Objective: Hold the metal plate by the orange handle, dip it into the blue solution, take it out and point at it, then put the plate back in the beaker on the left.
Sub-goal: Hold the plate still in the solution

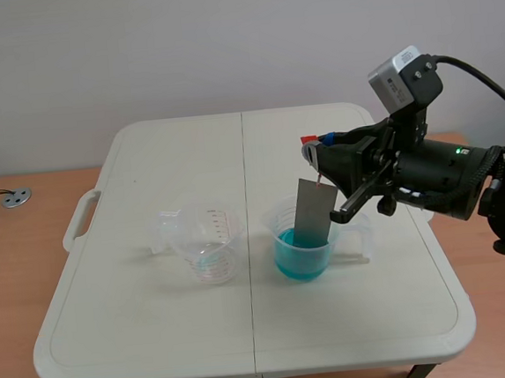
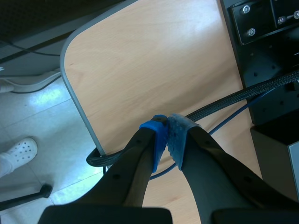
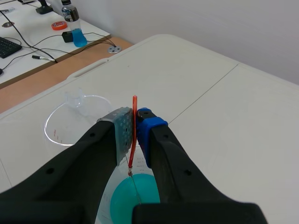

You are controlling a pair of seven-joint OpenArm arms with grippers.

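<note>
Off the table (image 1: 144,163), left jaws meet empty; right jaws pinch the orange handle (image 3: 134,112).

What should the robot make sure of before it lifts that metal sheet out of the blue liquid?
1. Grip: the right gripper pinches the orange handle between its pads. Ok.
2. Dip: the metal plate hangs with its lower edge in the blue solution. Ok.
3. Way up: whether the plate touches the wall of the filled beaker. Cannot tell.
4. Pointer: the left gripper is shut, over a wooden surface, and does not show in the scene view. Not ok.
5. Drop-off: the clear beaker on the left stands upright, mouth open. Ok.
</note>
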